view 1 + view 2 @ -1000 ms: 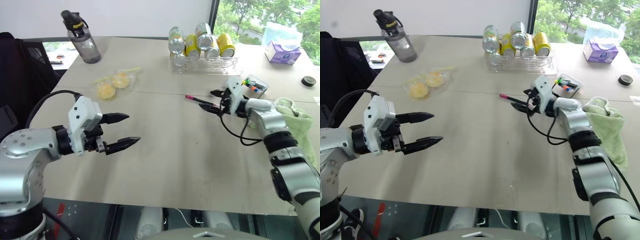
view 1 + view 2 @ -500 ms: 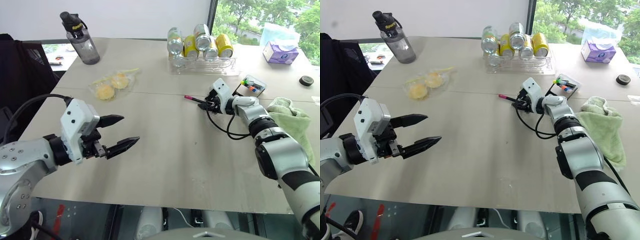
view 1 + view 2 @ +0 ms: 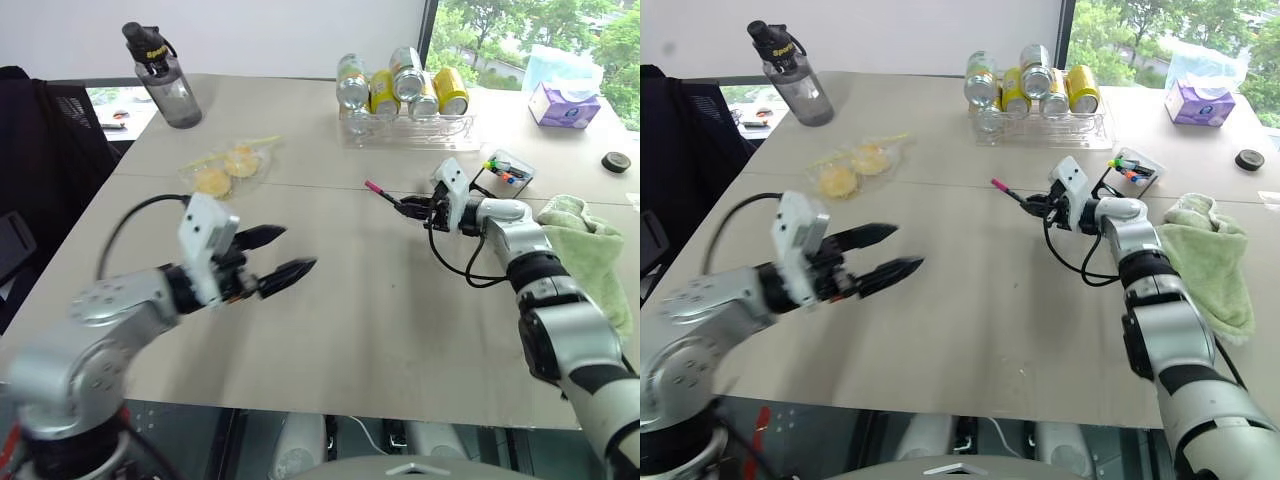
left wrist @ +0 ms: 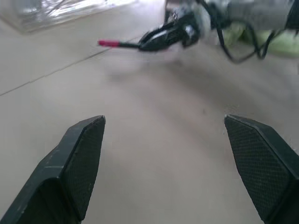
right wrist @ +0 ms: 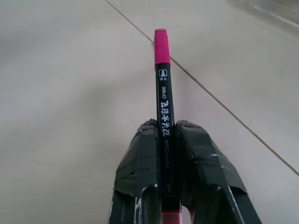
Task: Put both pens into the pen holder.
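Pen secured: the right gripper (image 3: pixel 412 207), open around the pink-ended pen (image 5: pixel 163 114) a second ago, is now clamped on its black barrel at right of centre in the head view, just in front of the rack of drink cans (image 3: pixel 405 95). That closure likely means the first of the two pens is ready to be carried; only this one can be made out, and the blue-ended pen cannot be picked out.

The pen's long axis runs along the gripper's own fingers, its pink tip (image 3: pixel 373 186) pointing toward the left of the frame and slightly up-frame, away from the pen holder (image 3: pixel 506 169), which stands just right of the gripper, near the green cloth (image 3: pixel 590 245). The pen would probably have to be swung round toward the holder.

At lower left, the left gripper (image 3: pixel 283 255) has drifted toward the centre, fingers apart and empty.
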